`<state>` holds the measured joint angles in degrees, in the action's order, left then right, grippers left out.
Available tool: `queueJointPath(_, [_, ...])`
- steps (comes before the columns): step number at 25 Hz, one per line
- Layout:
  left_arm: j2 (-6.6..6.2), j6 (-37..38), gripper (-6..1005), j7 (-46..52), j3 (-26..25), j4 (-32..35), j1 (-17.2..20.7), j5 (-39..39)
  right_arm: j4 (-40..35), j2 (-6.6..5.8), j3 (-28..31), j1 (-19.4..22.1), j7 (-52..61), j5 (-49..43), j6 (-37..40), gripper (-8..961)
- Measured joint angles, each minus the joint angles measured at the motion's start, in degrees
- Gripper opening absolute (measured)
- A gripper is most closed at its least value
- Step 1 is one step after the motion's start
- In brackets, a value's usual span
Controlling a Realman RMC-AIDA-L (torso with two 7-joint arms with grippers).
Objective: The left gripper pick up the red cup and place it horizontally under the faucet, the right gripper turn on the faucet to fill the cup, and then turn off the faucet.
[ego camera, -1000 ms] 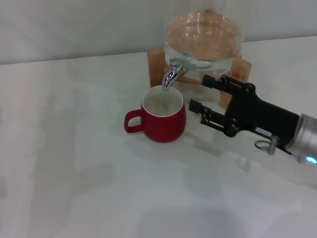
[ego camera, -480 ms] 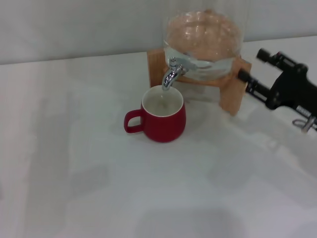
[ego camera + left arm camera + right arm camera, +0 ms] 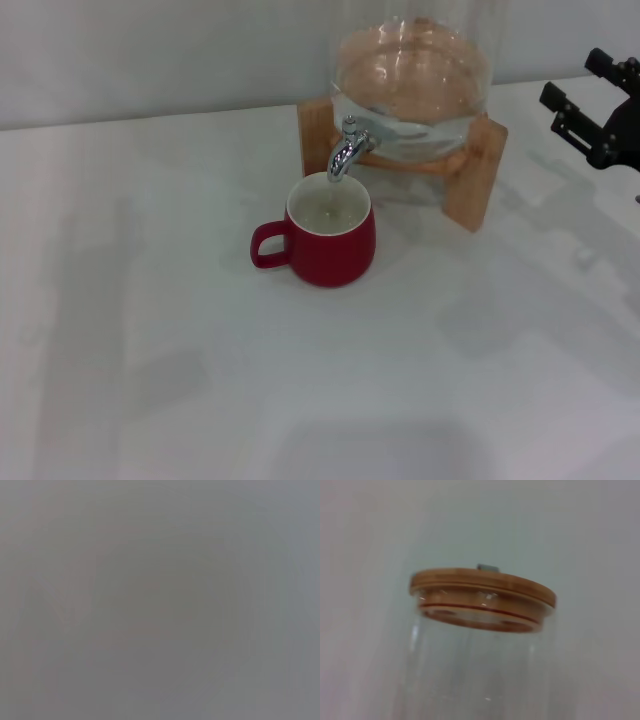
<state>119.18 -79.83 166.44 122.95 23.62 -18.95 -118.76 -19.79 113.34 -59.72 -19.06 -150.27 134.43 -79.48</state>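
White table [image 3: 150, 350] | red cup [image 3: 330, 240] upright, handle left | right gripper [image 3: 592, 110] jaws apart

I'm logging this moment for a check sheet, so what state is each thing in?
red cup: upright under the spout, free of both grippers.
faucet: untouched, no stream visible.
glass jar: on its wooden stand, lid on.
right gripper: fingers open, off to the jar's right.
left gripper: out of view.
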Motion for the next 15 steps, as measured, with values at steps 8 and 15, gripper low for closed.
queueJointPath(8, [0.09,0.5,699,1.4,0.0,-0.5,0.1,1.6,1.3,1.80,9.5,-2.2,-4.8,0.3,7.5,677])
queueJointPath(15, [0.09,0.9,699,3.2,0.0,-0.9,0.2,1.6,5.0,2.07,16.1,-5.1,-9.0,3.6,10.2,676])
